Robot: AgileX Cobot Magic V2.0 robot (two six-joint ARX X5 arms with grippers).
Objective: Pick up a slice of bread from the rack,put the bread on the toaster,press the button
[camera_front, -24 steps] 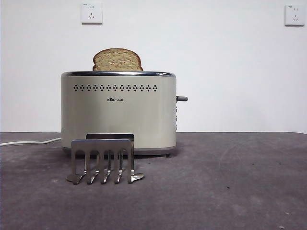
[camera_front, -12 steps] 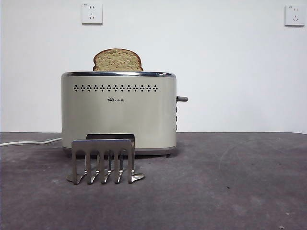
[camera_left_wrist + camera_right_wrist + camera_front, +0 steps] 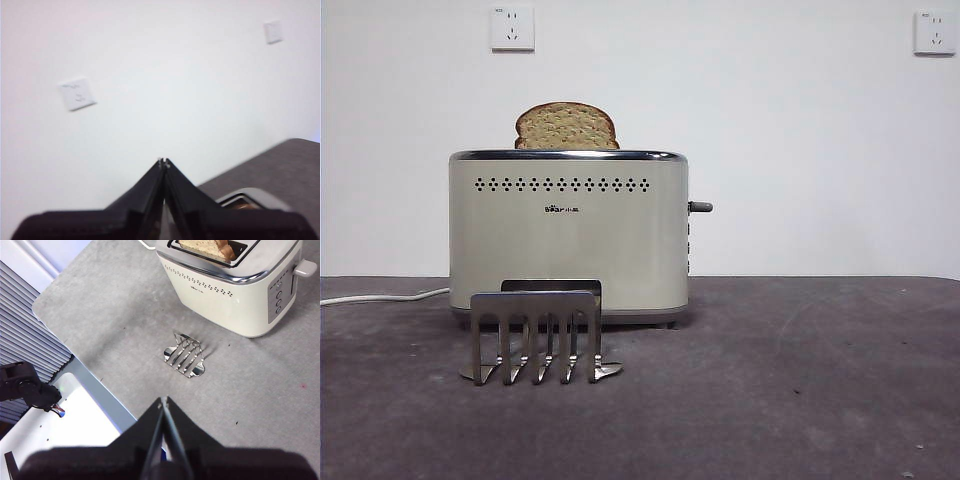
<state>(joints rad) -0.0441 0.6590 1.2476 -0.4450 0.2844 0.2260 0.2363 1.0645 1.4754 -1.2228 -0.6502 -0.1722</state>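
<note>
The cream toaster (image 3: 567,240) stands at the middle left of the grey table. The brown slice of bread (image 3: 566,126) stands upright in a slot, its domed top showing above the chrome rim. The silver rack (image 3: 535,335) stands empty in front of the toaster. No arm shows in the front view. My right gripper (image 3: 163,400) is shut and empty, high above the table's near edge, looking down on the toaster (image 3: 235,295), the bread (image 3: 207,246) and the rack (image 3: 185,356). My left gripper (image 3: 163,161) is shut and empty, facing the wall above the toaster's rim (image 3: 250,192).
The toaster's grey lever (image 3: 701,207) sticks out on its right side, near the top. A white cord (image 3: 380,296) runs off to the left. Two wall sockets (image 3: 511,28) hang on the white wall. The table edge (image 3: 107,405) borders a white base.
</note>
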